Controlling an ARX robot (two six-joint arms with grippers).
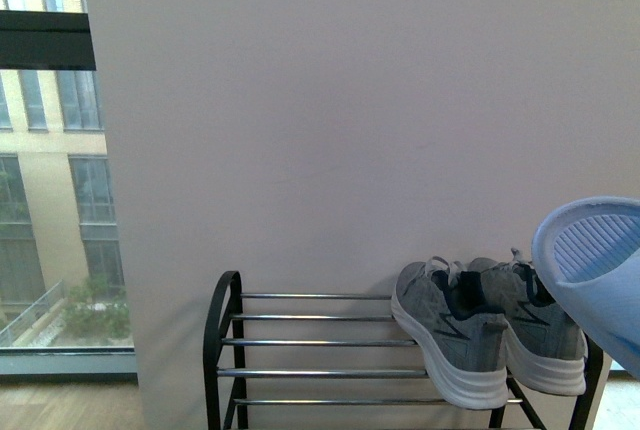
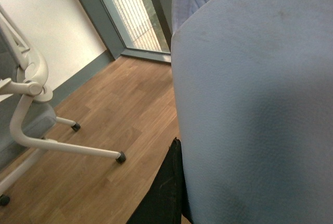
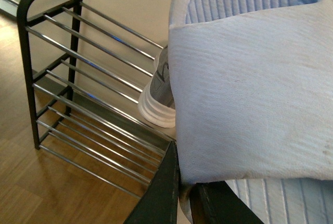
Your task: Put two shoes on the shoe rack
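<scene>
A pale blue slide fills most of the right wrist view, and my right gripper is shut on the edge of its strap. This slide also hangs at the right edge of the front view, above the rack's right end. Another pale blue slide is pinched by my left gripper; only one black finger shows. The shoe rack stands against the wall. Two grey sneakers sit on the right of its top tier. One sneaker's white sole peeks out behind the slide.
A white wall rises behind the rack, with a tall window to its left. The left part of the rack's top bars carries nothing. A white office chair base on castors stands on the wooden floor.
</scene>
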